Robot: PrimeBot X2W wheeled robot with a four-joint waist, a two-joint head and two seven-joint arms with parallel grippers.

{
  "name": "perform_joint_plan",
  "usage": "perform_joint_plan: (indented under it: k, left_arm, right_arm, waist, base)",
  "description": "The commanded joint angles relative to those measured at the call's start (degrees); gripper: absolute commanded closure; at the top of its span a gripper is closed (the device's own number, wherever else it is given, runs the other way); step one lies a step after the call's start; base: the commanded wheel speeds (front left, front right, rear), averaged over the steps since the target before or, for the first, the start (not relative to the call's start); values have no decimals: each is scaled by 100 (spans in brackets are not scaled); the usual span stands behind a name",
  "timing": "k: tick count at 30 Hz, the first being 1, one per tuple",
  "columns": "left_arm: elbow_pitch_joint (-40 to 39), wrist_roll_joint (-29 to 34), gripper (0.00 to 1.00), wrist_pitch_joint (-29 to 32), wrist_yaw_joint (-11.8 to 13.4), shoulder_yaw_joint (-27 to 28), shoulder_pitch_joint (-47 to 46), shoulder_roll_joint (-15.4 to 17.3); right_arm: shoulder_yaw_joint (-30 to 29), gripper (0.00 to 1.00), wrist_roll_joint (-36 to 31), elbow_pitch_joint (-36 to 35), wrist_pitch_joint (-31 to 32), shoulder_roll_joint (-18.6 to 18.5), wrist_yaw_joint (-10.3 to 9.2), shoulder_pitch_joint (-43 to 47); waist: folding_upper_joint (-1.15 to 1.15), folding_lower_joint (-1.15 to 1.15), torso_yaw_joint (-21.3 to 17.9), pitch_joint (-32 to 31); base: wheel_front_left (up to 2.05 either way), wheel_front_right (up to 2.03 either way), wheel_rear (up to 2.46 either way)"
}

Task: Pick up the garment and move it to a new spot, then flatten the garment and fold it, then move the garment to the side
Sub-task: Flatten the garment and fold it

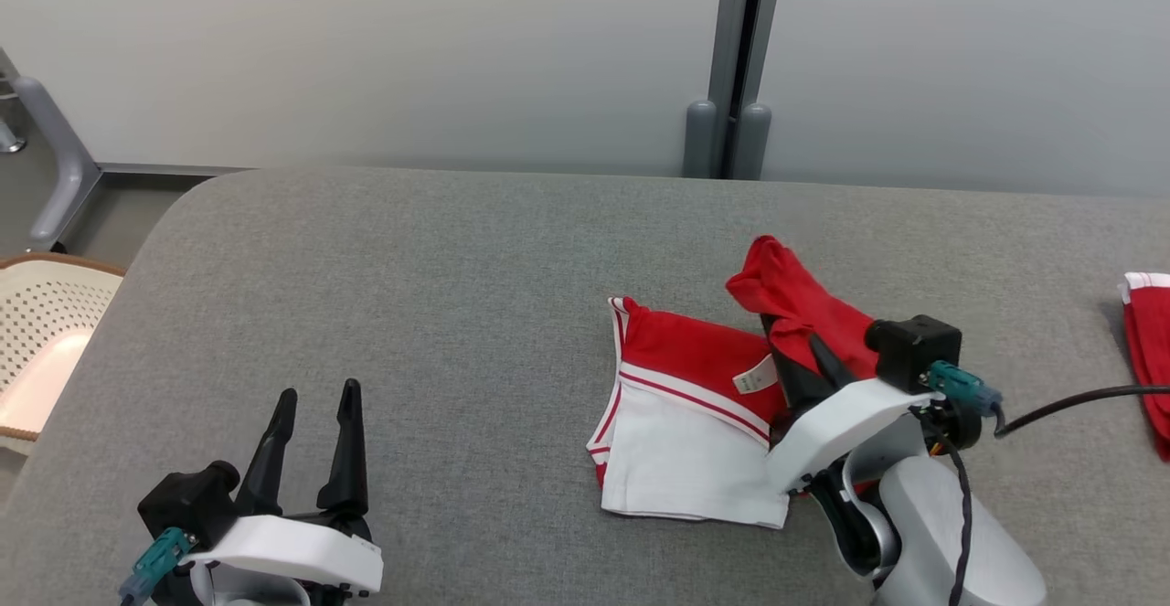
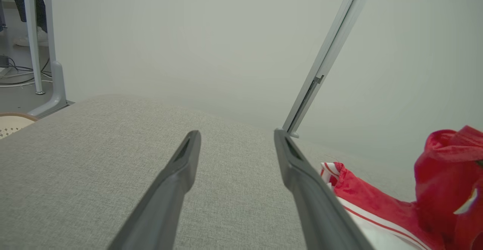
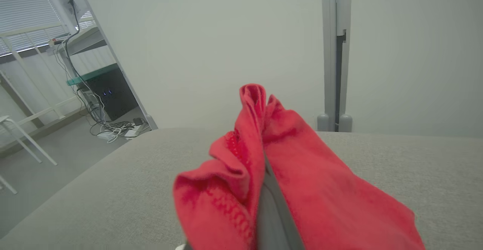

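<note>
Head view: my right gripper [image 1: 791, 336] is clamped on a raised red fold of the red-and-white garment [image 1: 686, 432], which lies right of centre on the grey padded table [image 1: 411, 295]. My left gripper [image 1: 319, 392] hovers at lower left, fingers spread wide, holding nothing, well apart from it.

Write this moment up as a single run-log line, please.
right end effector: shut on garment, red part raised | left end effector: open, clear of garment | garment: rest on grey table
</note>
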Motion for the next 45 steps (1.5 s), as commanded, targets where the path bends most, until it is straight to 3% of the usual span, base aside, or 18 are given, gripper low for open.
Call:
perform_joint_plan:
  k: [1, 3, 14, 15, 16, 22, 28, 31, 39, 43, 45]
  left_arm:
    - [-4, -24, 0, -1, -37, -19, -33, 11]
    - [9, -66, 0, -1, -37, -55, -75, 17]
    - [133, -290, 0, -1, -37, -241, -114, 17]
    - [139, -312, 0, -1, -37, -266, -125, 16]
    - [144, -321, 0, -1, -37, -294, -142, 15]
    - [192, -364, 0, -1, -37, -354, -212, 15]
    - [210, -409, 0, -1, 8, -373, -243, 15]
    - [218, -425, 0, -1, 19, -374, -242, 15]
    - [148, -335, 0, -1, 41, -256, -221, 16]
    - [4, -264, 0, -1, 32, -149, -210, 15]
    - [-154, -234, 0, -1, 25, -90, -183, 15]
  right_arm:
    - [128, 100, 107, -62, 13, -25, -1, 47]
    - [463, 100, 300, -58, 26, -21, -1, 71]
    - [1071, 100, 685, 673, -228, -22, -1, -102]
    - [1130, 55, 631, 756, -278, -22, -1, -135]
    - [1213, 0, 658, 812, -302, -17, -1, -147]
    - [1814, 0, 1105, 893, -403, -15, -1, -178]
    - [2568, 0, 1563, 991, -15, -25, -1, -249]
    - [2630, 0, 1676, 1119, -63, -25, -1, -357]
    - [2268, 0, 1643, 1254, -550, -22, -1, -760]
    - [1684, 0, 961, 1353, -696, -183, -1, -982]
    - [1064, 0, 307, 881, -696, -454, -1, -854]
  waist:
    - [0, 0, 86, 36]
    - [0, 0, 232, 112]
    - [0, 0, 641, 347]
    - [0, 0, 670, 371]
    - [0, 0, 696, 396]
    - [0, 0, 799, 475]
    - [0, 0, 779, 514]
    - [0, 0, 701, 505]
    - [0, 0, 400, 419]
    - [0, 0, 182, 323]
    - [0, 0, 31, 258]
  base:
    - [0, 0, 0]
    - [0, 0, 0]
    - [0, 0, 0]
    - [0, 0, 0]
    - [0, 0, 0]
    - [0, 0, 0]
    - [0, 0, 0]
    - [0, 0, 0]
    - [0, 0, 0]
    - [0, 0, 0]
    - [0, 0, 0]
